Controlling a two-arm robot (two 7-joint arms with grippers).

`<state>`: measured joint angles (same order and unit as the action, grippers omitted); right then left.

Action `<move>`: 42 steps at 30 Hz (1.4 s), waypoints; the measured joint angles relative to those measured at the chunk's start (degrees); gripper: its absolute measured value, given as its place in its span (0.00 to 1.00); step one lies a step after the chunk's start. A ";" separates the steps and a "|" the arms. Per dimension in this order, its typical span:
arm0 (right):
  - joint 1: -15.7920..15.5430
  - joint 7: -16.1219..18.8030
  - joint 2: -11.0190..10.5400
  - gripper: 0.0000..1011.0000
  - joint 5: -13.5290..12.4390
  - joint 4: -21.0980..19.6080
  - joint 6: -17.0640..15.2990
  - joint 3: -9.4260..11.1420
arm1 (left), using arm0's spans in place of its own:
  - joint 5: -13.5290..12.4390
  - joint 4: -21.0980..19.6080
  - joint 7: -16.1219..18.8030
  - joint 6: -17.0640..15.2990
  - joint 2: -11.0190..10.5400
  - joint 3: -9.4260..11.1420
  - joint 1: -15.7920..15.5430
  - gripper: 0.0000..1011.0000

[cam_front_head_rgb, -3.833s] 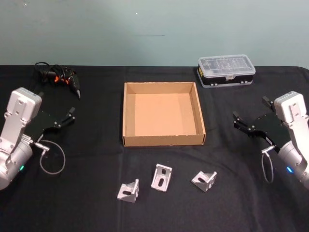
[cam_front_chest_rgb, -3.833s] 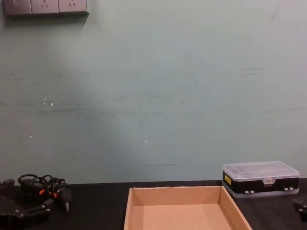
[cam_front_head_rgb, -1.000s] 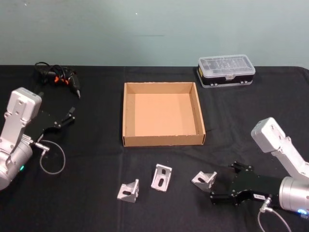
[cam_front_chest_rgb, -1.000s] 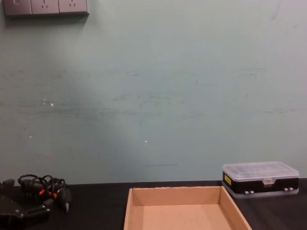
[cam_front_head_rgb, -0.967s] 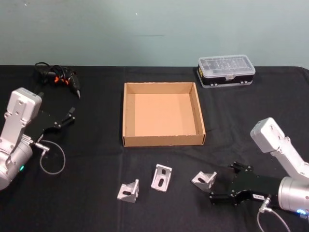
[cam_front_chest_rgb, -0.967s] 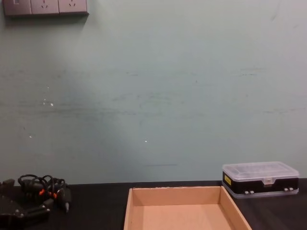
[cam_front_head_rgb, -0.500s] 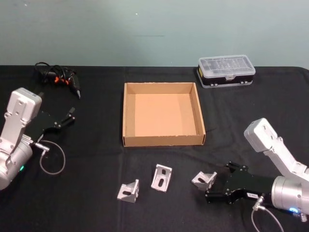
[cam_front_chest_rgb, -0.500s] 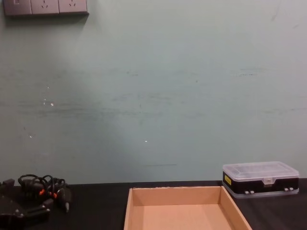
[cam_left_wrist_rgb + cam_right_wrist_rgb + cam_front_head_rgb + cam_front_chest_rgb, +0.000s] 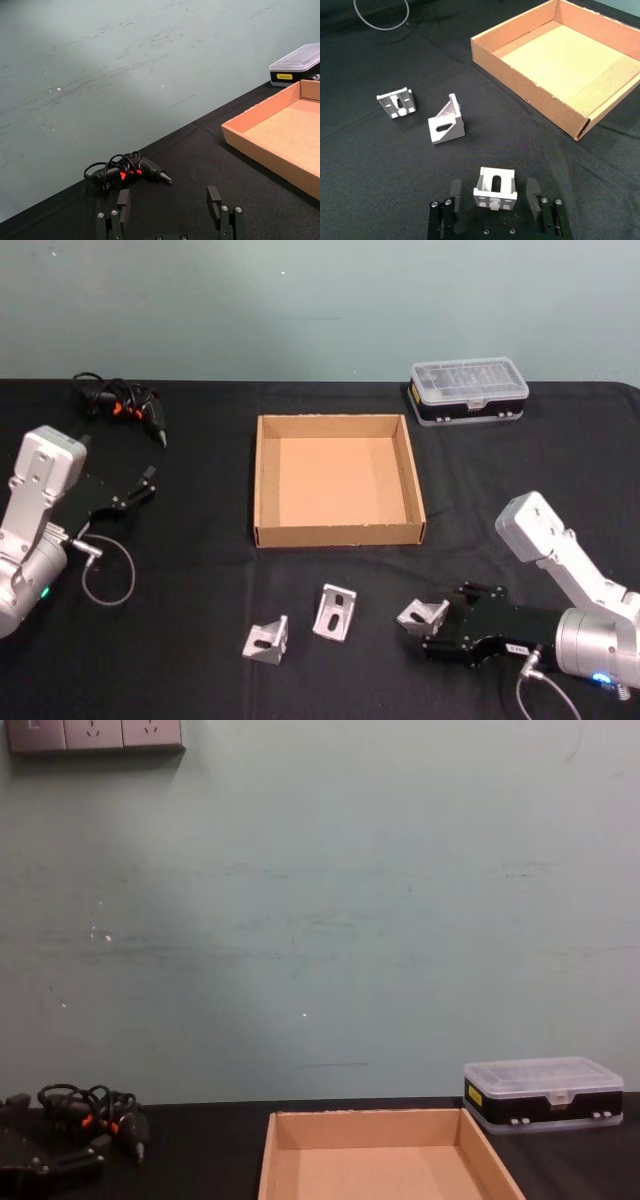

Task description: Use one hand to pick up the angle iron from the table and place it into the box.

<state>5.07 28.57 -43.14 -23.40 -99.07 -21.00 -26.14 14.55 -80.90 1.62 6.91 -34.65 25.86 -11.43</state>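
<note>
Three silver angle irons lie on the black table (image 9: 200, 560) in front of the box: left (image 9: 266, 641), middle (image 9: 335, 611) and right (image 9: 423, 616). My right gripper (image 9: 440, 625) is low at the right angle iron (image 9: 494, 187), open, with one finger on each side of it and gaps showing between them. The other two angle irons (image 9: 446, 126) (image 9: 396, 101) lie farther off. The brown cardboard box (image 9: 340, 534) (image 9: 530, 97) stands open-topped with nothing in it. My left gripper (image 9: 130, 492) (image 9: 168, 200) rests open at the far left, holding nothing.
A black case with a clear lid (image 9: 468, 390) (image 9: 543, 1093) stands behind the box to the right. A tangle of black cables with orange marks (image 9: 120, 400) (image 9: 122, 171) lies at the back left. A grey cable loop (image 9: 100, 575) hangs by the left arm.
My right arm came down from the right side to the table's front and slid left until its open fingers straddle the right angle iron. The left arm has barely moved.
</note>
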 joint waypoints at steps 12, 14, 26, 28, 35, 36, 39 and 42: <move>0.32 0.27 0.28 0.46 1.50 -0.17 0.46 0.00 | 0.00 0.00 0.00 0.00 0.00 0.00 0.00 0.99; 0.34 0.27 0.40 0.45 1.64 -0.16 0.46 0.09 | 0.00 0.00 0.00 0.00 0.00 0.00 0.00 0.99; 0.20 -0.04 0.23 0.45 1.84 -2.17 0.35 1.67 | 0.00 0.00 0.00 0.00 0.00 0.00 0.00 0.99; 0.37 -0.18 0.13 0.45 1.91 -2.84 0.35 2.01 | 0.00 0.00 0.00 0.00 0.00 0.00 -0.01 0.99; 3.20 -1.79 0.48 0.45 3.72 -4.89 0.62 3.66 | 0.00 0.00 0.00 0.00 0.00 0.00 0.00 0.99; 4.24 -1.99 1.04 0.45 4.06 -4.68 0.92 4.01 | 0.00 0.00 0.00 0.00 0.00 0.00 0.00 0.99; 6.69 -2.31 2.44 0.45 4.86 -3.41 1.44 4.22 | 0.00 0.00 0.00 0.00 0.00 0.00 0.00 0.99; 9.43 -2.37 4.00 0.45 5.91 -1.39 1.84 3.98 | 0.00 0.00 0.00 0.00 0.00 0.00 0.00 0.99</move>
<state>14.50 26.20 -39.14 -17.49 -100.46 -19.16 -22.15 14.55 -80.90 1.62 6.91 -34.64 25.86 -11.43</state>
